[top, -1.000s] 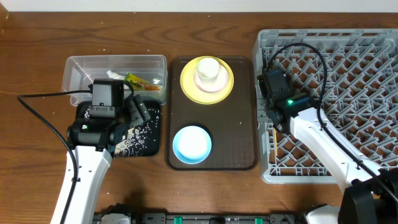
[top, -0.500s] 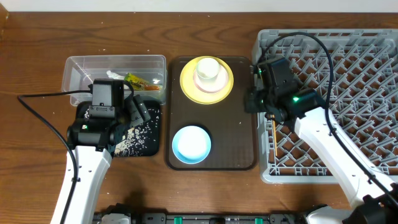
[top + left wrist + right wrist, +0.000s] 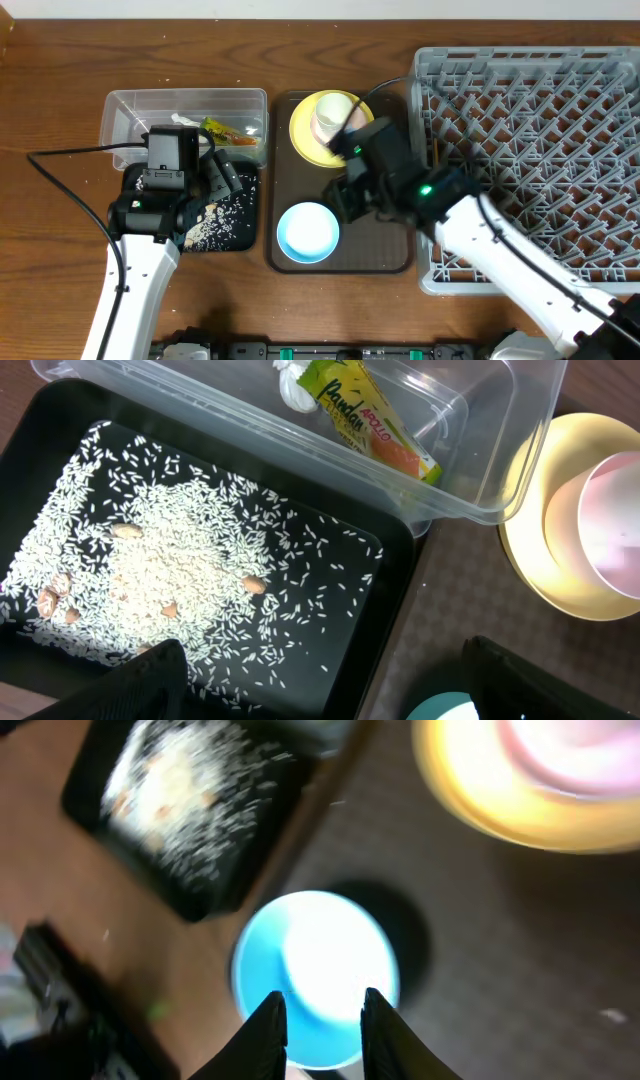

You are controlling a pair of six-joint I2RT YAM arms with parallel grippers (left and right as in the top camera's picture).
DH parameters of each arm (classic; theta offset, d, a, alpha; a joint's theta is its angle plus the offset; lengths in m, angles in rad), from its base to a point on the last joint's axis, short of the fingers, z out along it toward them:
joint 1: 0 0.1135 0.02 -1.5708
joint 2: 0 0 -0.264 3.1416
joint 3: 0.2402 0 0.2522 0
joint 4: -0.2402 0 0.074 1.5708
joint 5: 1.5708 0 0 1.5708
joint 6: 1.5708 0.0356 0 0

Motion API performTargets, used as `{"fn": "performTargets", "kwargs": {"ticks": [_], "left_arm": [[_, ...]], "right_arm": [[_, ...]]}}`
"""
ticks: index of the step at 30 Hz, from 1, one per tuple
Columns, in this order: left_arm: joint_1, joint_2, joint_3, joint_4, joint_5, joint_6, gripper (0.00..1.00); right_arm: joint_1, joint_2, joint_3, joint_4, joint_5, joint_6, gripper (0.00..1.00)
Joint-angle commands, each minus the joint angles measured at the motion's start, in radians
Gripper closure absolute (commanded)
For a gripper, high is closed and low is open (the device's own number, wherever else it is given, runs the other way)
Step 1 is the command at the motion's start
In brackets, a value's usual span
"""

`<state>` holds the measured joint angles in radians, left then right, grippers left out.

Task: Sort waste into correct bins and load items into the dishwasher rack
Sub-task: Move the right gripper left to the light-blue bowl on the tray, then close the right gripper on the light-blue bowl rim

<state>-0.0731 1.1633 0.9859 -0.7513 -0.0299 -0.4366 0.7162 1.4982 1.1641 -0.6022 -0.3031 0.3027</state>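
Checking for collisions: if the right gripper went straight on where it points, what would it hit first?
Probably the light blue bowl, directly ahead of the right gripper, though depth is unclear.

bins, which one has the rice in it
The black tray: the rice lies scattered across its floor. The clear tub beside it holds the wrapper and a white paper wad instead.
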Motion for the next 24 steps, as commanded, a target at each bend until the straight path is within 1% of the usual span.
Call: {"fn": "performTargets", "kwargs": {"ticks": [1,7,11,15,19,24], "left_arm": [[0.005,0.006,-0.007,0.003,-0.012,0.017,0.1],[0.005,0.006,-0.007,0.003,-0.012,0.018,0.1],[0.005,0.006,-0.007,0.003,-0.013,0.018,0.1],[0.005,0.006,-0.007,0.005,-0.012,0.018,0.1],[0.005,0.006,-0.007,0.005,-0.012,0.018,0.1],[0.005,0.006,-0.007,0.005,-0.013,0.017,0.1]], "right_arm": [[0.089,-0.001,0.011,0.021,-0.008,-0.11,0.75],[0.228,0.033,0.011,0.049,0.078,-0.227,0.74],[0.291,0.074,0.011,0.052,0.136,-0.301,0.71],[0.327,0.135,0.011,0.066,0.187,-0.301,0.69],[0.331,0.196,0.011,0.079,0.19,-0.3,0.67],[0.336,0.283,0.011,0.1,0.174,-0.3,0.66]]}}
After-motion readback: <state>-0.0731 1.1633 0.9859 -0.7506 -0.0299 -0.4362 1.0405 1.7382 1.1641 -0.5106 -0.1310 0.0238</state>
